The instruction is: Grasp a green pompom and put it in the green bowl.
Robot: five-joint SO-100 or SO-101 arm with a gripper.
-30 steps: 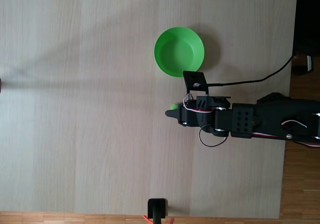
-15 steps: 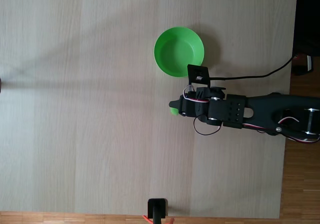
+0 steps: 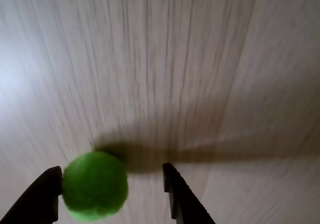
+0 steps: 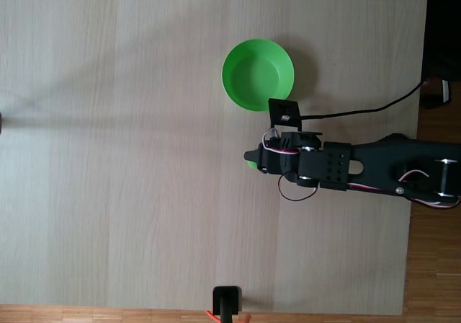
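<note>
In the wrist view the green pompom (image 3: 95, 185) sits on the table between my gripper's (image 3: 111, 170) two black fingers. It touches the left finger (image 3: 42, 196), and a gap shows between it and the right finger (image 3: 180, 196), so the jaws stand open around it. In the fixed view the gripper (image 4: 249, 158) points left over the pompom (image 4: 249, 165), of which a green sliver shows under the tip. The green bowl (image 4: 258, 74) stands empty on the table, a short way above the gripper in that view.
A pale wooden table (image 4: 115, 157) stretches wide to the left of the arm. A black cable (image 4: 360, 114) runs from the arm to the table's right edge. A small black stand (image 4: 227, 301) sits at the bottom edge.
The arm's wrist has shifted a little in the fixed view, and the gripper tip now covers more of the pompom. The bowl has not moved.
</note>
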